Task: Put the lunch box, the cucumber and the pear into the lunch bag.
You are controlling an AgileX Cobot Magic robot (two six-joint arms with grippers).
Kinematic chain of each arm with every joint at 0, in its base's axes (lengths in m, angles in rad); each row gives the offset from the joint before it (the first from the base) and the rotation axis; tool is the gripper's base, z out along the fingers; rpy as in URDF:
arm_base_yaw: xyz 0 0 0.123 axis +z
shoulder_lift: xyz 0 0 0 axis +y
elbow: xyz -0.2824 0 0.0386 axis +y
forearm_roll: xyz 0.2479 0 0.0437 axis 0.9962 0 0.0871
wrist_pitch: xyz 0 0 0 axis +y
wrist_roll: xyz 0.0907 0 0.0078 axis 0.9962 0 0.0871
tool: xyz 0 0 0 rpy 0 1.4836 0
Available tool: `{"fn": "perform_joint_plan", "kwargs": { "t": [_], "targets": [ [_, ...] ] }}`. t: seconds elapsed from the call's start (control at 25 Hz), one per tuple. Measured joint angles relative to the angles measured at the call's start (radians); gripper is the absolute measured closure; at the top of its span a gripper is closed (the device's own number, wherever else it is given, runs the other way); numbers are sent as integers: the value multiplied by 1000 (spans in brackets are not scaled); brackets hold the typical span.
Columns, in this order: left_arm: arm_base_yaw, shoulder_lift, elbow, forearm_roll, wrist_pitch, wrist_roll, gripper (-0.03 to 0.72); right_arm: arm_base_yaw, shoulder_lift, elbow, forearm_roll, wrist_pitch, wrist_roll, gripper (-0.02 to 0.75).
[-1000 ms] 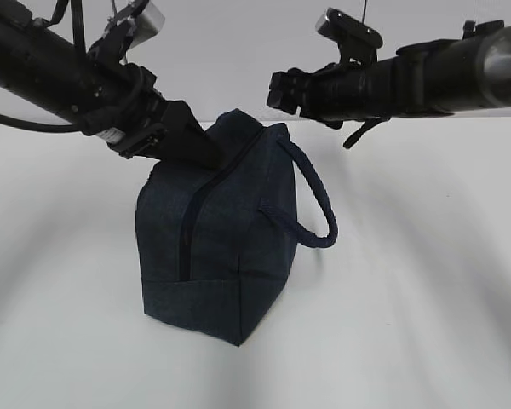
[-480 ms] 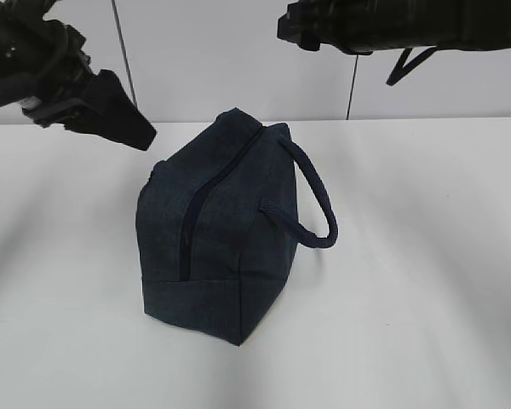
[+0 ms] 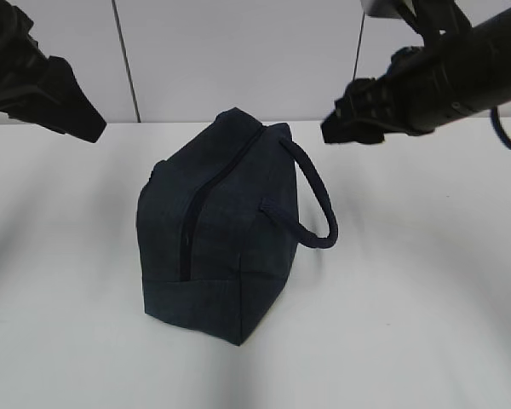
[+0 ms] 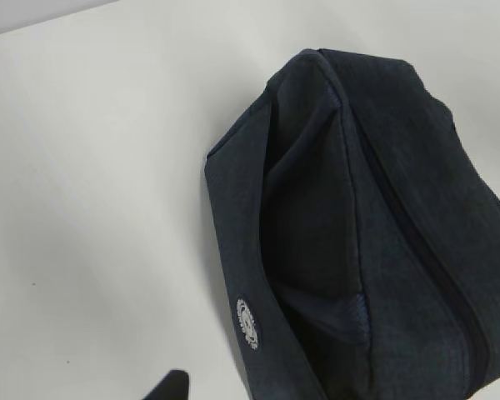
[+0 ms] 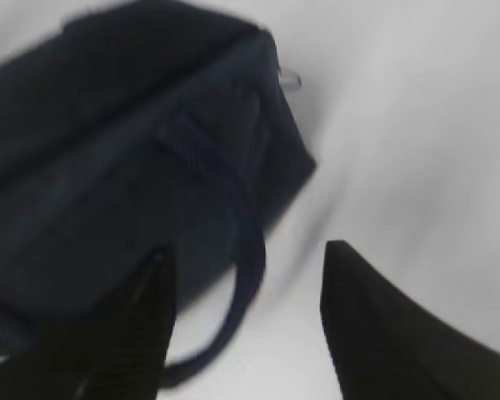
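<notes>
On the white surface (image 3: 426, 281) the lunch bag (image 3: 221, 230) stands zipped and unmoved, but both arms have pulled off it: the left gripper (image 3: 68, 115), which pressed its top edge 1 second ago, now hangs up and to the left, and the right gripper (image 5: 242, 325) has swung up and to the right. Right fingers (image 5: 375, 333) are parted and empty; the left fingers are parted too, how widely I cannot tell, though they touch nothing.

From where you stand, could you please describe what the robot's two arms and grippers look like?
Both arms are matte black. The left gripper ends in a broad, tapering wedge. The right gripper has two dark pointed fingers, one ribbed on its inner face. A thin dark cable loops beside the right arm.
</notes>
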Motion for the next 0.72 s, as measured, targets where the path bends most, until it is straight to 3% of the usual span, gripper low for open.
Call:
{"fn": "perform_joint_plan", "kwargs": {
  "t": [0.12, 0.2, 0.28, 0.48, 0.72],
  "targets": [
    [0, -28, 31, 1, -6, -4, 405, 0, -59, 7, -381, 200, 338, 307],
    [0, -61, 92, 3, -26, -9, 416, 0, -109, 29, -559, 282, 477, 309],
    [0, -110, 166, 9, -38, -26, 423, 0, -192, 64, -655, 309, 567, 315],
    [0, -290, 354, 36, -70, -104, 426, 0, -418, 165, -723, 344, 627, 342],
    [0, -587, 469, 122, -55, -216, 430, 0, -672, 303, -728, 442, 635, 347]
  ]
}}
